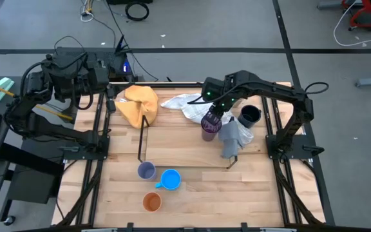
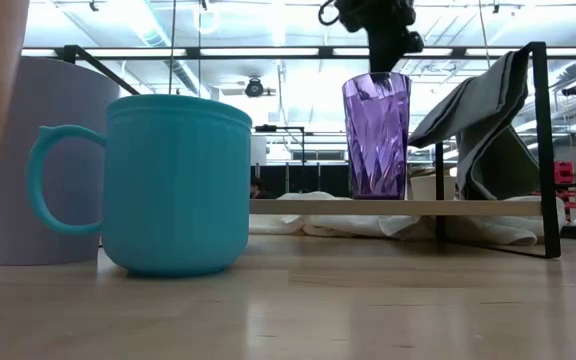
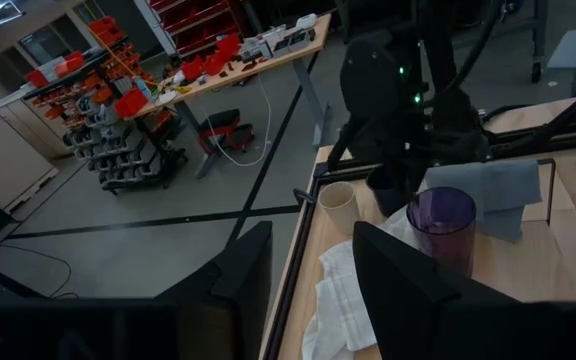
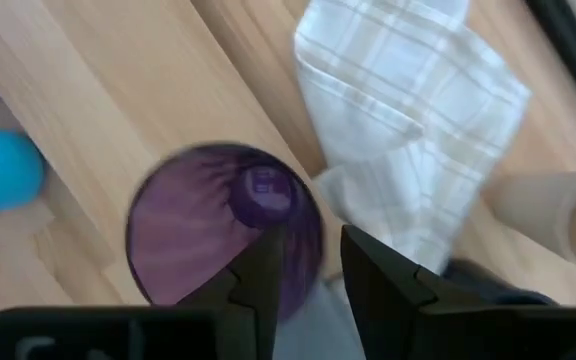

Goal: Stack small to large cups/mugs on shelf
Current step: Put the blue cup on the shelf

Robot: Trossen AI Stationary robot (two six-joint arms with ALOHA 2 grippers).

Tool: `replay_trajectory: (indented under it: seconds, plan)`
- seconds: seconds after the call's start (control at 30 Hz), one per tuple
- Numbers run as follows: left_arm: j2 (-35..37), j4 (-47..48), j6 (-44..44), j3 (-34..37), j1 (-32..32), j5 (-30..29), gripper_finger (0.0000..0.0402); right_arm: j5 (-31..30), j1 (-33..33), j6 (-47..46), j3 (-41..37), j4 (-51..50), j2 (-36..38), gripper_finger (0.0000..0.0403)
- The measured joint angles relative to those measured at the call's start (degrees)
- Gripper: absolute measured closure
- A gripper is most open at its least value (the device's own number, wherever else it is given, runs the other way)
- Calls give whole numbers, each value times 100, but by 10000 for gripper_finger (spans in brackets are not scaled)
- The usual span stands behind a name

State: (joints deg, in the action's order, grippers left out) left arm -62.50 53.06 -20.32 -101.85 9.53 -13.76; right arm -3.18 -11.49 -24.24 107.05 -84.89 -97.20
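The purple cup (image 1: 209, 126) (image 2: 376, 135) stands upright on its base on the shelf (image 1: 172, 145), toward the shelf's right end. My right gripper (image 1: 216, 116) (image 4: 313, 265) hangs open just above the cup's rim, pointing down, one finger over the cup's mouth and one outside it. The lavender cup (image 1: 147, 171), bright blue mug (image 1: 171, 179) and orange cup (image 1: 151, 202) stand on the table in front of the shelf. The navy mug (image 1: 250, 116) and tan cup (image 3: 338, 205) stand behind the shelf. My left gripper (image 3: 313, 290) waits open, raised at the back left.
A grey cloth (image 1: 230, 138) hangs over the shelf's right end, right next to the purple cup. A white checked cloth (image 1: 185, 103) and a yellow cloth (image 1: 140, 103) lie at the table's far side. The shelf's left and middle are bare wood.
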Motion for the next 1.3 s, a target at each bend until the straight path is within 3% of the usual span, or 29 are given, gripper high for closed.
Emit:
replay_trajectory:
  seconds: [0.3,0.53,0.83,1.03,1.3]
  plan:
    - [0,0,5,-1,-1,1,256,-698,-618,408,61,-322,2,292]
    - [0,0,15,-1,1,0,249,-907,-1791,764,-19,-318,2,292]
    - [0,0,20,-1,-1,2,254,-739,-2693,1225,-533,-50,0,292]
    - [0,0,22,-1,0,0,248,-658,-2923,1250,-1012,422,17,292]
    - [-1,0,167,0,-1,1,254,15,-3093,1247,-1594,1152,17,292]
